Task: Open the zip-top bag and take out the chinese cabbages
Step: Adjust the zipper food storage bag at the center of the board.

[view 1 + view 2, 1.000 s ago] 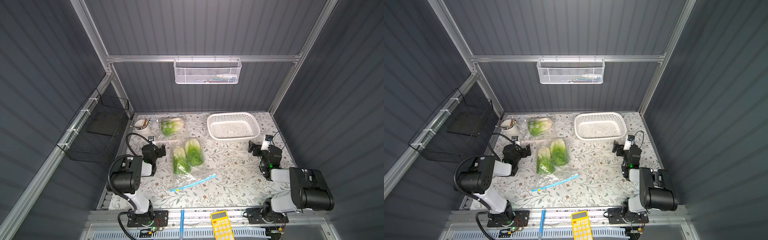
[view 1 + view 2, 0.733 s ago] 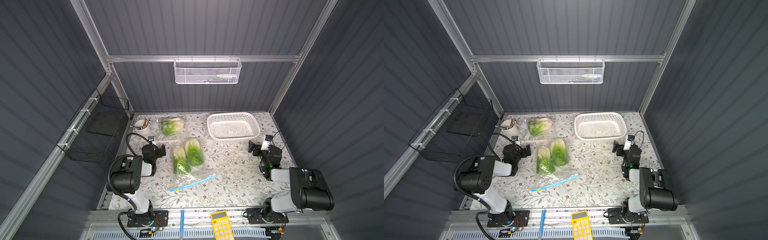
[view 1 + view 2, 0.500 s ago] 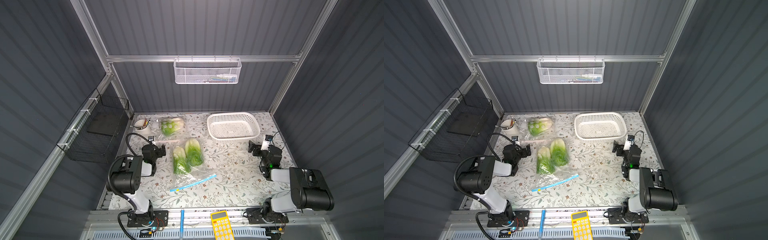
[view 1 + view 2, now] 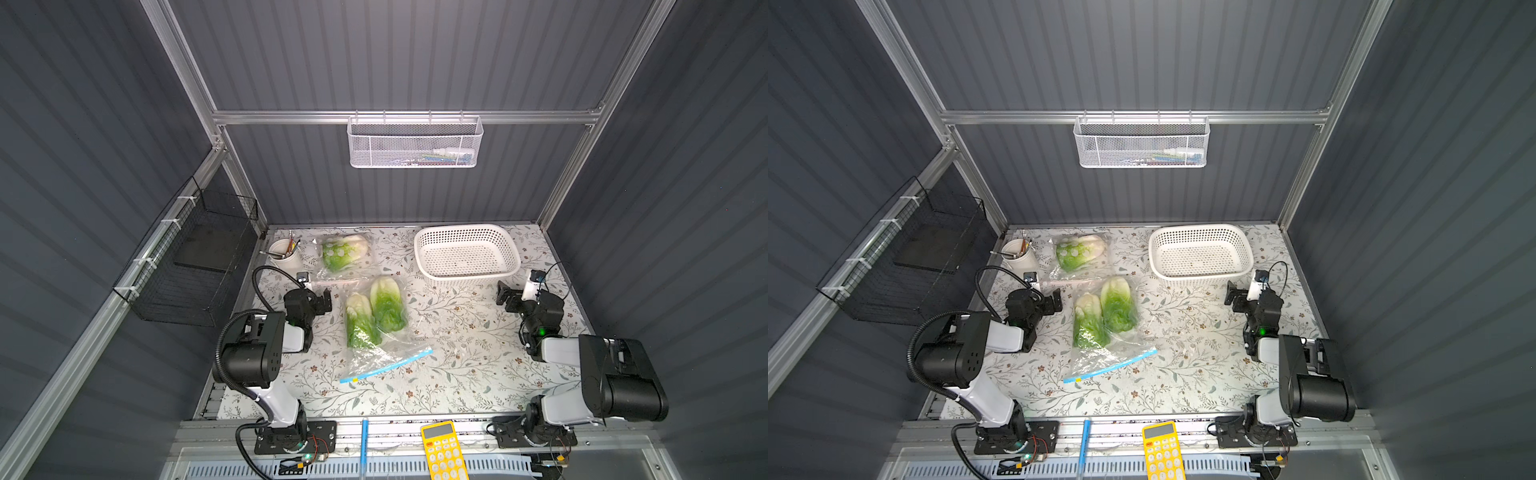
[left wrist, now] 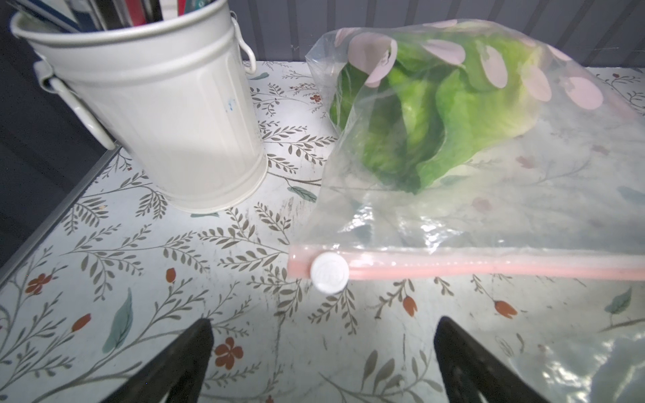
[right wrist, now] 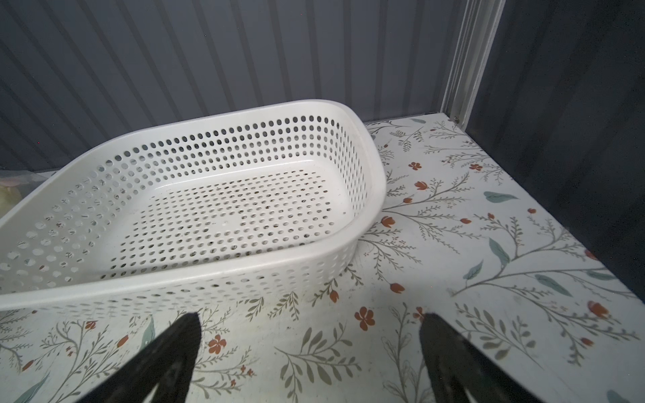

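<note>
A clear zip-top bag with a blue zip strip [image 4: 384, 365] [image 4: 1111, 365] lies mid-table. Two chinese cabbages [image 4: 360, 320] [image 4: 388, 305] lie side by side inside it, white bases toward the back. A second bag with pink spots [image 4: 343, 253] holds another cabbage [image 5: 436, 115] at the back. Its pink zip strip [image 5: 488, 267] with a white slider [image 5: 330, 272] lies just ahead of my left gripper [image 5: 324, 324] [image 4: 322, 301], which stands open and empty. My right gripper [image 6: 310, 319] [image 4: 505, 297] is open over bare table, in front of the basket.
A white perforated basket [image 4: 419, 253] [image 6: 373, 167] stands empty at the back right. A white metal bucket [image 4: 282, 253] [image 5: 167, 115] with pens stands at the back left, next to the spotted bag. A yellow calculator [image 4: 442, 451] and a blue pen [image 4: 364, 436] lie on the front rail.
</note>
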{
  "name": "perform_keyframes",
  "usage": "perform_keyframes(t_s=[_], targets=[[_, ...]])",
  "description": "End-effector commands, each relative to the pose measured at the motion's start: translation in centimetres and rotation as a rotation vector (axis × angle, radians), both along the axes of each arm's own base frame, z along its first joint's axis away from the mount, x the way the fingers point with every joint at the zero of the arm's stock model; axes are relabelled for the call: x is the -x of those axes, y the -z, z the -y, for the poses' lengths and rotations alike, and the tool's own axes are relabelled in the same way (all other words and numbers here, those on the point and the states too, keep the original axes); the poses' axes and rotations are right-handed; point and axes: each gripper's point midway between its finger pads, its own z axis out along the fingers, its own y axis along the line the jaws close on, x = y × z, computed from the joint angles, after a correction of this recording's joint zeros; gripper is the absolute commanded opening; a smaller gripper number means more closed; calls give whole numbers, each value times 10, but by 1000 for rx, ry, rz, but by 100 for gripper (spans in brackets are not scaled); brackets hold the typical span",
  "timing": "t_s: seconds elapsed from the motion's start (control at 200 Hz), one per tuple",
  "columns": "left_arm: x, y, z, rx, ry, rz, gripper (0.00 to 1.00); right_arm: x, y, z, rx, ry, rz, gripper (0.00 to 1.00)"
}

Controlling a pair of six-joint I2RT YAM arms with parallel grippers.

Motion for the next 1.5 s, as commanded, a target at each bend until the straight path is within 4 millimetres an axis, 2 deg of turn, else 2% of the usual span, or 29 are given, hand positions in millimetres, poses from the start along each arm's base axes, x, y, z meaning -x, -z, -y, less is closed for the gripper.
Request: perform_keyframes(t_s=[0.0,0.385,0.555,0.71,0.83,0.935,1.081,1.101,1.166,1.226,1.361,1.496], targets=[[-6,-2,3,-19,16,6,100,-4,-4,-1,11,-9,8,99],[-5,-2,3,-17,16,6,100,-3,-4,-2,10,-11,11,99],[-8,-20,-3,-18,-23,-26,100,1,-12,-4,11,-17,30,99],[-5,-51,0,-7,-14,-21,99,9,-27,-1,17,8,63,99],[5,-80,0,4,-26,-9,97,16,-35,4,19,48,82,98],[15,-114,-5,23,-78,26,95,22,-43,8,25,78,97,97],[29,-175,-2,99,-115,27,92,30,-50,12,43,117,95,97],[33,-182,-2,116,-119,14,92,33,-60,12,47,120,120,97],[40,-214,3,150,-104,9,91,37,-65,13,54,133,124,96],[49,-234,7,156,-80,-16,90,40,-71,11,57,135,127,96],[60,-254,20,158,-1,-101,90,45,-84,-3,87,97,121,93],[66,-243,32,133,53,-176,90,47,-95,-37,189,21,100,93]])
